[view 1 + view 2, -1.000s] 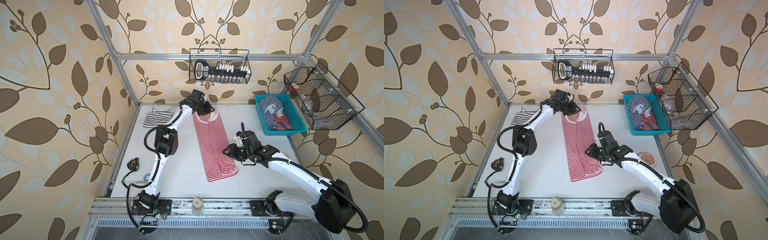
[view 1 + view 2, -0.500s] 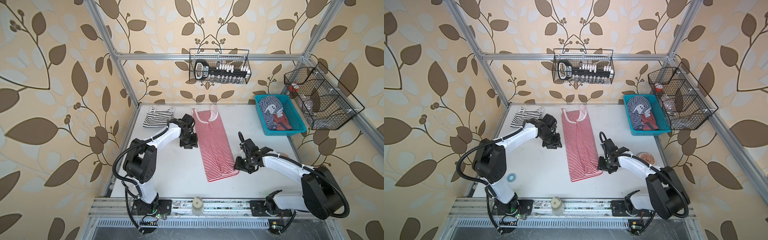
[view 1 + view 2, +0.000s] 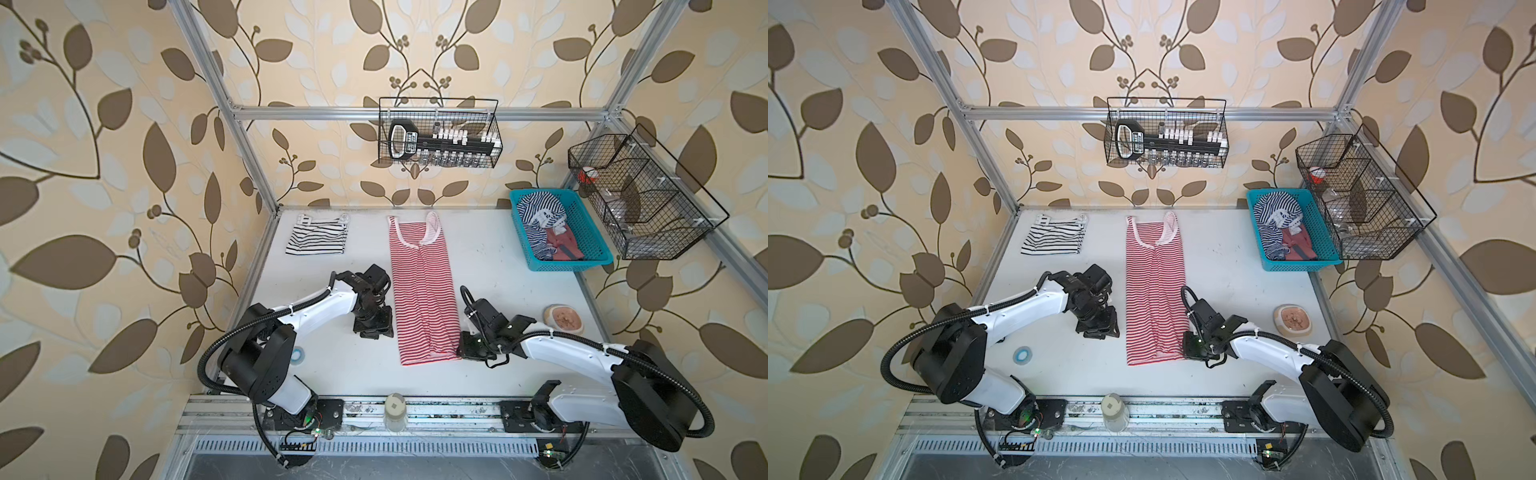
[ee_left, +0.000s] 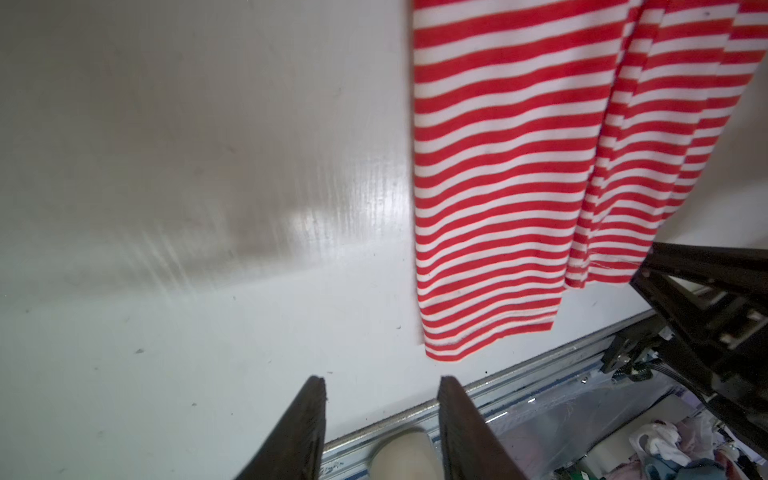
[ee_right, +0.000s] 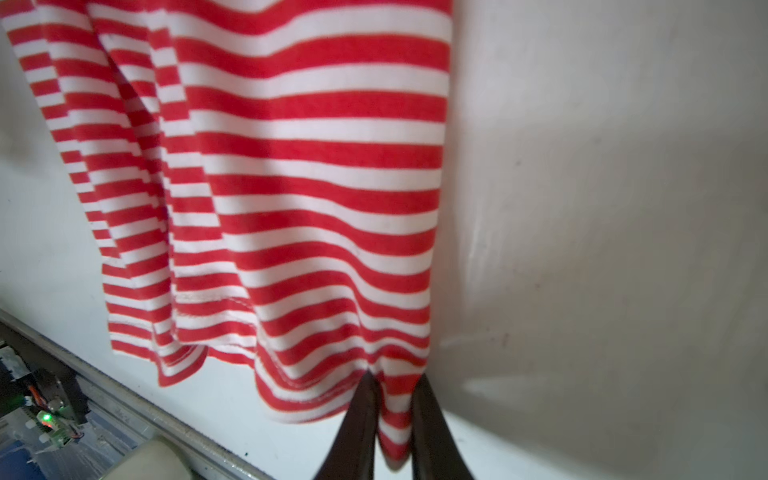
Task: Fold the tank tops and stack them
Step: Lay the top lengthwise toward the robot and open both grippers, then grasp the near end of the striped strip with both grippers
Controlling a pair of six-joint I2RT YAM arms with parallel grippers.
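Far beyond the left hand (image 3: 372,328), at the table's (image 3: 490,266) back corner: black-striped tank top (image 3: 316,239), soft knit, folded to a flat rectangle. Nearer, behind the arm: small blue tape ring (image 3: 297,354), flat on the glossy white surface. Left hand itself low over bare table, dark wedge-shaped fingers (image 4: 299,432) parted with nothing between, just beside the long edge of the red-striped tank top (image 3: 420,291). That top folded lengthwise into a narrow strip, pale pink binding at the neckline on the far end, stitched hem on the near end, thin even stripes, slight wrinkles. Right hand (image 5: 392,415) at the hem's near corner, fingers pinched closed on the fabric, cloth puckered between them. Right of that hand: shallow pale dish (image 3: 563,319), brownish inside. Farther back: teal plastic lattice basket (image 3: 582,245) holding crumpled navy-striped and reddish garments. Beyond it, black wire baskets (image 3: 640,199) on the frame; lettering on the black item in the back one too small to read.
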